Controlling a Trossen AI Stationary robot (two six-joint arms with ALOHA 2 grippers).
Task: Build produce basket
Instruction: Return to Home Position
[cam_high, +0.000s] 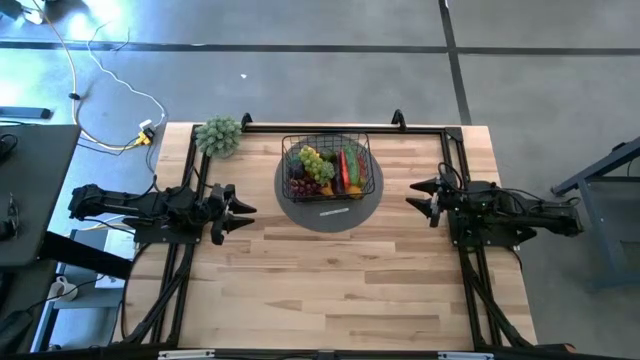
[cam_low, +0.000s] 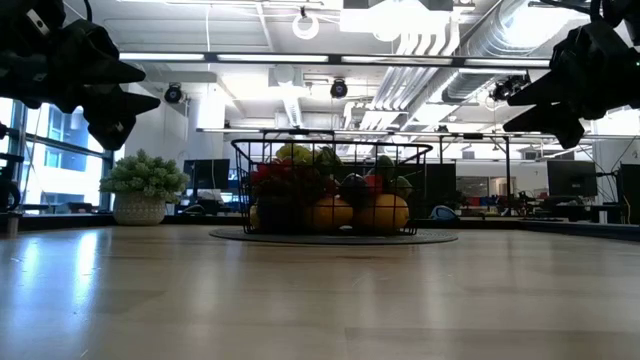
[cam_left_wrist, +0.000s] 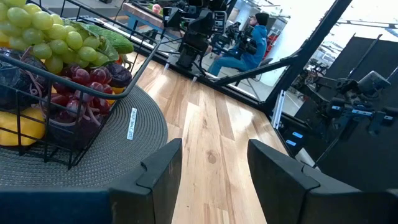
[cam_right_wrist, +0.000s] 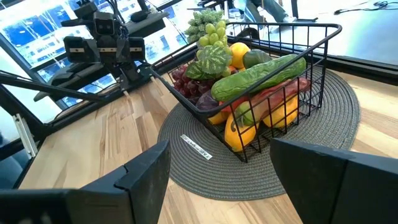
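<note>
Wooden table (cam_high: 330, 290): basket (cam_high: 325, 137), full of produce (cam_high: 318, 165), centre-rear on grey mat (cam_high: 330, 218). Likely light, stiff wire; lift by rim, level. Flanking it: left gripper (cam_high: 246, 213) and right gripper (cam_high: 412, 195), both spread, empty.

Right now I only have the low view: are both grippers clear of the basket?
Observer: Yes. From above, the left gripper sits out to the left of the basket and the right gripper out to its right, neither one over it.
Operator: Are they open or shut, and is either holding anything?
Observer: Open and empty. In the wrist views the left's fingers and the right's fingers stand apart with only table between them.
</note>
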